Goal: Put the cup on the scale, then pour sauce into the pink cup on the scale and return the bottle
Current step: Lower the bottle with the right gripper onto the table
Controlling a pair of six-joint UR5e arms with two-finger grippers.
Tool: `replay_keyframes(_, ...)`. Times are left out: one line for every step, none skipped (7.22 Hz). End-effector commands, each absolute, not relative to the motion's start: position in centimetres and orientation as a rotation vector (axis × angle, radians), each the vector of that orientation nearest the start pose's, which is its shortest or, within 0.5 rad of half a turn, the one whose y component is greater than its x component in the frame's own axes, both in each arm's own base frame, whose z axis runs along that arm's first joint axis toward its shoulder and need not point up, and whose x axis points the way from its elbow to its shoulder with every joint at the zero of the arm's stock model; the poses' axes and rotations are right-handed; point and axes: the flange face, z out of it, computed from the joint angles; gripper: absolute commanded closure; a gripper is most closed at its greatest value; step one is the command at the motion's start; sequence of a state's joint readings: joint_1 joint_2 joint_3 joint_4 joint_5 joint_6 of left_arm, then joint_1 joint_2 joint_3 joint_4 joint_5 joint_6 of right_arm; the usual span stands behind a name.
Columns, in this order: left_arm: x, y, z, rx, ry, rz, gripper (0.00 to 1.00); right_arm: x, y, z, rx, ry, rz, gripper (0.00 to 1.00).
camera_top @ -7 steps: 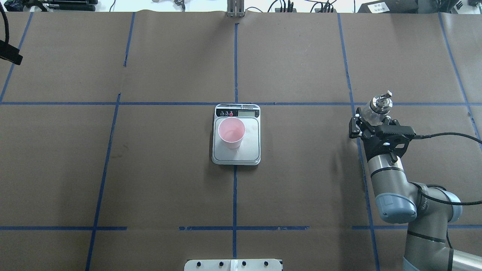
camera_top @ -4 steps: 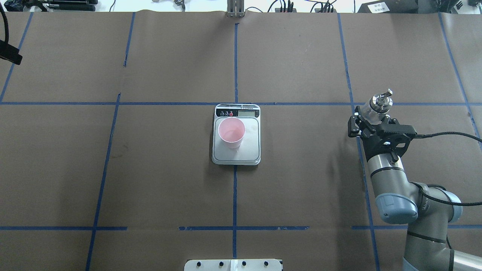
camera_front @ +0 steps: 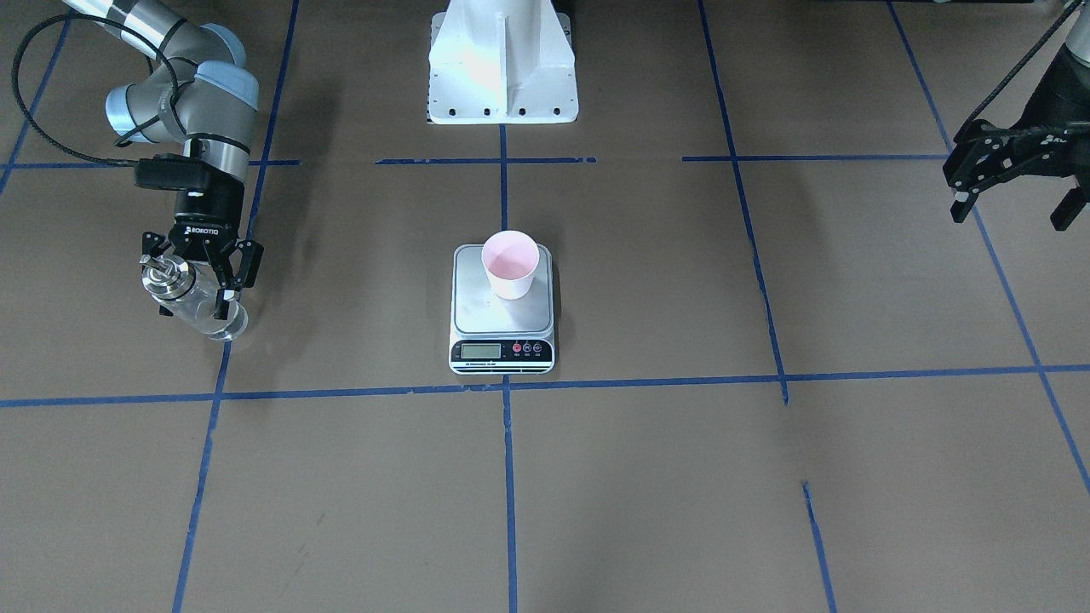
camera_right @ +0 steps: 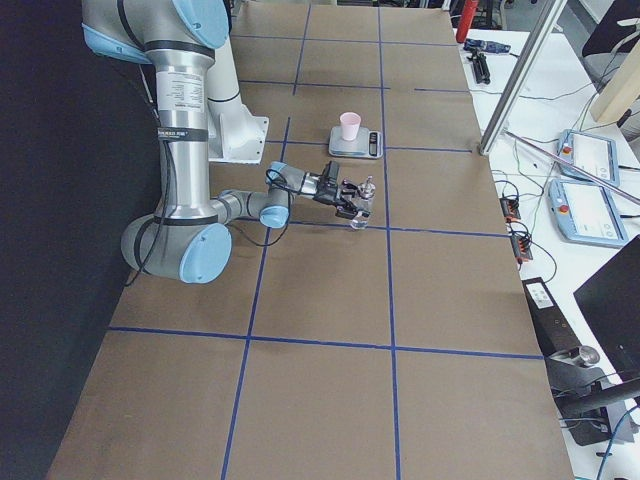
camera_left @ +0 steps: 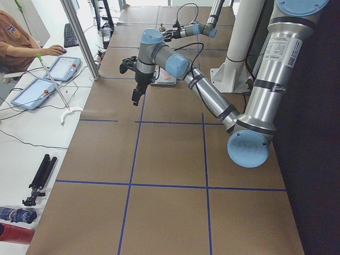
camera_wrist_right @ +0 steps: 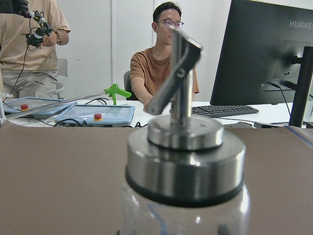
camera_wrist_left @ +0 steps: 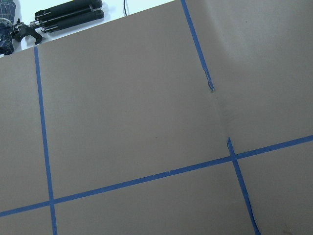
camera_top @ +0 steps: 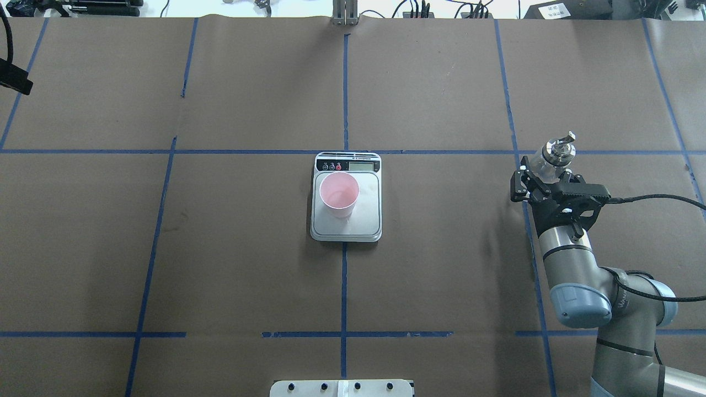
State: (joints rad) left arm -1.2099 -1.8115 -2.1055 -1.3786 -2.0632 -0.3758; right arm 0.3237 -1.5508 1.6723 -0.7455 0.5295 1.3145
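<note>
The pale pink cup point(camera_top: 338, 193) stands upright on the left part of the silver scale point(camera_top: 365, 220) at the table's middle; both also show in the front view, the cup point(camera_front: 510, 264) on the scale point(camera_front: 477, 311). The clear glass bottle point(camera_front: 203, 308), with its silver pourer cap point(camera_top: 557, 149), stands upright at the table's right side, base at the table surface. My right gripper point(camera_front: 197, 300) is shut on the bottle's body. The right wrist view shows the cap point(camera_wrist_right: 186, 147) close up. Clear sauce barely shows through the glass. My left gripper point(camera_front: 1012, 217) is open and empty, high over the far left.
The white robot base point(camera_front: 502, 68) stands on the near side of the scale. Blue tape lines cross the brown table cover. Operators point(camera_wrist_right: 166, 63) sit beyond the table's far edge with tablets point(camera_right: 590, 155) and a monitor point(camera_wrist_right: 269, 54).
The right gripper and the bottle shifted only by a few pixels. The cup, scale and left arm have not moved.
</note>
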Motion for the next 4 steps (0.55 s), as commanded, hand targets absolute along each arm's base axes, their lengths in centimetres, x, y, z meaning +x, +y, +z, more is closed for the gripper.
replay_keyframes(10.09,-51.20,31.84,0.361,0.652,0.129,0.00,-40.15,-36.60,48.93,1.168,-0.547,0.549,0.46)
replay_keyframes(10.19,-51.24,31.82,0.360,0.652,0.130,0.00,-40.14,-36.59,48.87,1.168,-0.547,0.549,0.43)
replay_keyframes(10.19,-51.24,31.82,0.360,0.652,0.130,0.00,-40.20,-36.53,48.87,1.168,-0.548,0.547,0.40)
replay_keyframes(10.19,-51.24,31.82,0.360,0.652,0.130,0.00,-40.25,-36.47,48.87,1.167,-0.549,0.546,0.37)
